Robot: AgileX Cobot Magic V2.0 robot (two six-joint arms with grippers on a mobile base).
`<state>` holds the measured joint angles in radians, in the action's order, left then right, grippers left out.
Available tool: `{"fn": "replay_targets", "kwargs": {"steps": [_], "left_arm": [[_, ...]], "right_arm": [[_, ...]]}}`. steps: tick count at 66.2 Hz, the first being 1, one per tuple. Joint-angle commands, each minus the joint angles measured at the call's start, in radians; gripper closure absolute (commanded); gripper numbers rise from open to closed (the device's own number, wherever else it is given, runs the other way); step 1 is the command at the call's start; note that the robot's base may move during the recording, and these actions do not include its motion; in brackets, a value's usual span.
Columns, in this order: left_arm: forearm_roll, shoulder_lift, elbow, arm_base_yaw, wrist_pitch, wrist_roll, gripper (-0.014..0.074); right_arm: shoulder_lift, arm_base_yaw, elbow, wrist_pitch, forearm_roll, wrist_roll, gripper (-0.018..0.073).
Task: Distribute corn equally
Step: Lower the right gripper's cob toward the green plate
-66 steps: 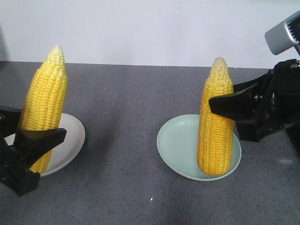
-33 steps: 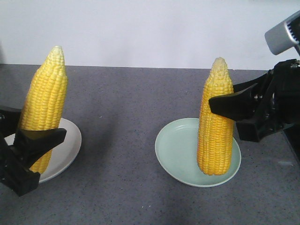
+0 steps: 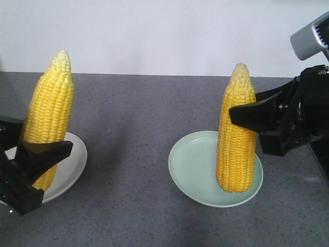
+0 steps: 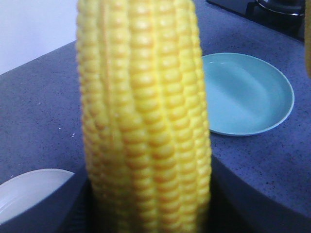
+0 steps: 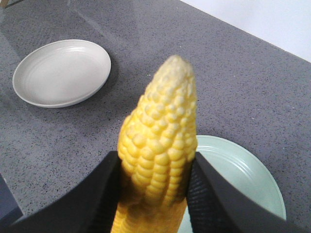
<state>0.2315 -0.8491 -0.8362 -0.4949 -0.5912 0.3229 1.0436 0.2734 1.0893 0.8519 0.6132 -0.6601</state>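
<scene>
Two yellow corn cobs stand upright, tips up. My left gripper (image 3: pixel 49 152) is shut on the left cob (image 3: pixel 49 103) low down, over the white plate (image 3: pixel 74 159). My right gripper (image 3: pixel 241 116) is shut on the right cob (image 3: pixel 236 149) at mid-height, and its blunt end is over the pale green plate (image 3: pixel 193 164); contact with either plate cannot be told. The left wrist view is filled by the held cob (image 4: pixel 146 121) between dark fingers (image 4: pixel 235 194), with the green plate (image 4: pixel 248 94) beyond. In the right wrist view black fingers (image 5: pixel 97 194) clamp the cob (image 5: pixel 158 141).
The plates rest on a grey speckled countertop (image 3: pixel 139 118) that ends at a white wall behind. The white plate (image 5: pixel 60 73) lies apart from the green plate (image 5: pixel 243 170). A dark object (image 4: pixel 272 9) sits at the counter's far corner.
Both cobs and grippers hold the same place in the view. The plates and the counter's back edge have drifted slightly down and left in the picture.
</scene>
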Motion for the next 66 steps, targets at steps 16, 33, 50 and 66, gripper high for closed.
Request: {"fn": "replay_targets", "kwargs": {"steps": [16, 33, 50, 66], "left_arm": [[0.012, 0.007, -0.027, -0.004, 0.071, -0.006, 0.029], [0.012, 0.007, -0.027, -0.004, 0.071, -0.006, 0.029], [0.012, 0.007, -0.027, -0.004, 0.071, -0.006, 0.029], [0.012, 0.007, -0.027, -0.004, 0.071, -0.006, 0.029]], "right_arm": [[-0.017, 0.001, 0.025, -0.049, 0.03, -0.005, 0.0356], [-0.017, 0.001, 0.025, -0.049, 0.03, -0.005, 0.0356], [-0.017, 0.001, 0.025, -0.049, 0.03, -0.005, 0.0356], [-0.017, 0.001, 0.025, -0.049, 0.03, -0.005, 0.0356]]}}
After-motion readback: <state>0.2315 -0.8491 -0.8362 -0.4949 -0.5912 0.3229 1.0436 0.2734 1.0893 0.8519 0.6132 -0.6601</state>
